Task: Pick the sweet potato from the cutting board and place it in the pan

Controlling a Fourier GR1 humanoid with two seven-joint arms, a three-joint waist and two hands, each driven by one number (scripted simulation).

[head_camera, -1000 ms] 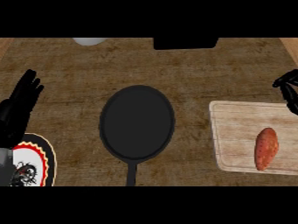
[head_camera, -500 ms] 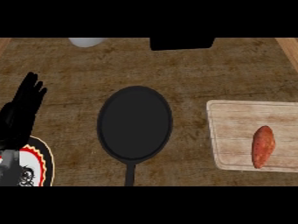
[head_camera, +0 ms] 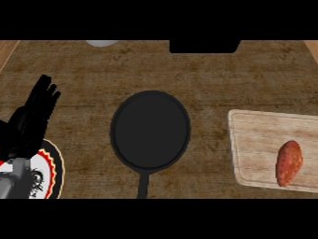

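An orange-red sweet potato (head_camera: 288, 163) lies lengthwise on the pale wooden cutting board (head_camera: 258, 140) at the right of the counter. A black round pan (head_camera: 150, 129) sits in the middle, its handle pointing toward the lower edge, nothing inside it. My left hand (head_camera: 32, 116) rests open at the left, fingers straight and pointing up, well away from pan and board. No right hand shows anywhere in the view.
A plate (head_camera: 51, 169) with a red, yellow and black rim lies at the lower left under my left forearm. A white round object (head_camera: 102, 43) and a black box (head_camera: 204, 45) sit at the far edge. Wooden strips border the counter's sides.
My right hand, curled above the cutting board one second ago, has left the view. The scene has shifted slightly to the right in the picture. The sweet potato stays on the board.
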